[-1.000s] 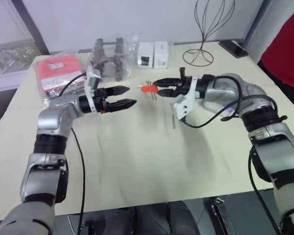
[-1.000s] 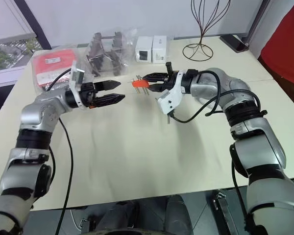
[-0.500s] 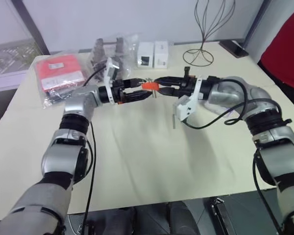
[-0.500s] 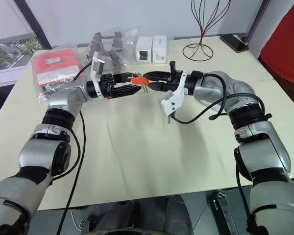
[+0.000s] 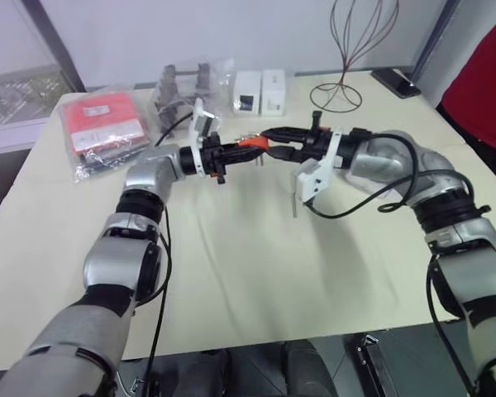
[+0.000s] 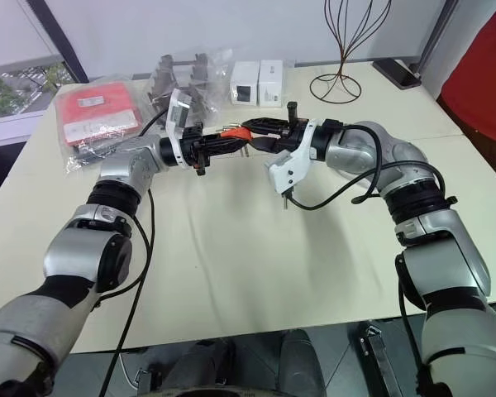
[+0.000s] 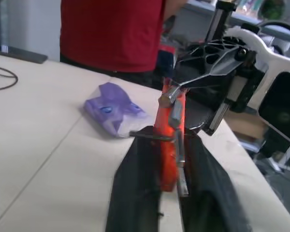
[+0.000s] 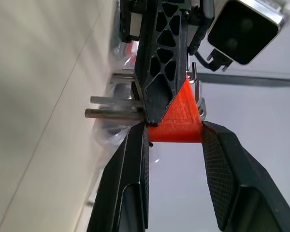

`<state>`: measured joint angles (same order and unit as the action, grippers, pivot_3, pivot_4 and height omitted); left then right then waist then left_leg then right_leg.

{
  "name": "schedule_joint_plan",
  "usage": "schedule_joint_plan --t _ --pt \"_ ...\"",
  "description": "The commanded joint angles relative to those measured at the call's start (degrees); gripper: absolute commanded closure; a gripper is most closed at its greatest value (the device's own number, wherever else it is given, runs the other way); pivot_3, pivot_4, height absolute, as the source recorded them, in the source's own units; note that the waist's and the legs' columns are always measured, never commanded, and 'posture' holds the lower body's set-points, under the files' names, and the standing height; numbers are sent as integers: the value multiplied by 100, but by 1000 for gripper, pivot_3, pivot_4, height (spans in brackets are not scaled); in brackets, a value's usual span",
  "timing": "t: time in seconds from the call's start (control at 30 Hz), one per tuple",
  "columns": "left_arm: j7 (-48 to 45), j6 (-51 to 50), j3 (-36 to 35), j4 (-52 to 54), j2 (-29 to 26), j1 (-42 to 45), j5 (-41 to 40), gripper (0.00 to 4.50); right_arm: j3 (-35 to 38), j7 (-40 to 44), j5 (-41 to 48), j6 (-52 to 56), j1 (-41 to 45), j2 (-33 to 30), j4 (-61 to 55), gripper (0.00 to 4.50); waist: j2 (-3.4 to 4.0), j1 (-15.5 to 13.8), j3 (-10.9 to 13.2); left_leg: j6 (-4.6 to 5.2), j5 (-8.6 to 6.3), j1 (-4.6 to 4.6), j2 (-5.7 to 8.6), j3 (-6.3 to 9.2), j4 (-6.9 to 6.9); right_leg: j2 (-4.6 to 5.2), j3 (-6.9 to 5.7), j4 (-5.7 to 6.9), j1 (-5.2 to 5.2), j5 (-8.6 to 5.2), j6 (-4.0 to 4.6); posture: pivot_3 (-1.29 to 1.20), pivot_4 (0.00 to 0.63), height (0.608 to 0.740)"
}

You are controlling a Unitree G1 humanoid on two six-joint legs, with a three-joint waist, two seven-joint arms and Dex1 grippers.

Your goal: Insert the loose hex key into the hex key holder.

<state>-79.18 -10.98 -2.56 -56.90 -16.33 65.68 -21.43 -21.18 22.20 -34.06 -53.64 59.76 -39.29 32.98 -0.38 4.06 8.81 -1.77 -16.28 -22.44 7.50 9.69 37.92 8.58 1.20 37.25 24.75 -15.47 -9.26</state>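
Both grippers clamp the hex key holder mid-air over the table's far half: left gripper, right gripper. Loose hex key's whereabouts unclear; insertion apparently not done.

Both arms are built of rounded silver-grey shells joined by black ribbed rings, with black cables looping loosely alongside. Each wrist carries a white plastic bracket. The left tool and right tool both have black fingers; the left's show a lattice pattern.
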Motion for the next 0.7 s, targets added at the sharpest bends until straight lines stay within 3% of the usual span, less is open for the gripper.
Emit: schedule_joint_plan --t 0.03,0.2,0.4,0.6,0.7 --pt "63 45 -255 10 -26 185 -71 4458 104 39 163 -61 -17 -13 -349 3525 0 0 0 0 0 0 0 -1 0 0 0 0 0 0 0 0 150 740" --pt "126 68 -302 -18 -9 183 -43 4458 100 101 212 -18 -43 -17 -364 3525 0 0 0 0 0 0 0 -1 2 0 0 1 0 0 0 0 150 740" --pt "302 144 -386 -18 30 162 7 1620 108 110 213 -1 -56 -16 -363 3525 0 -3 0 0 0 -1 0 0 7 1 1 2 0 0 0 0 150 740" --pt "251 113 -416 62 79 83 13 1620 117 104 201 29 -69 9 -368 3525 0 -2 0 0 0 -2 1 0 8 1 0 2 0 0 0 0 150 740" --pt "215 85 -406 95 95 48 12 2807 122 95 205 60 -76 24 -389 3525 0 -6 0 0 0 -2 0 0 8 1 0 2 0 0 0 0 150 740"
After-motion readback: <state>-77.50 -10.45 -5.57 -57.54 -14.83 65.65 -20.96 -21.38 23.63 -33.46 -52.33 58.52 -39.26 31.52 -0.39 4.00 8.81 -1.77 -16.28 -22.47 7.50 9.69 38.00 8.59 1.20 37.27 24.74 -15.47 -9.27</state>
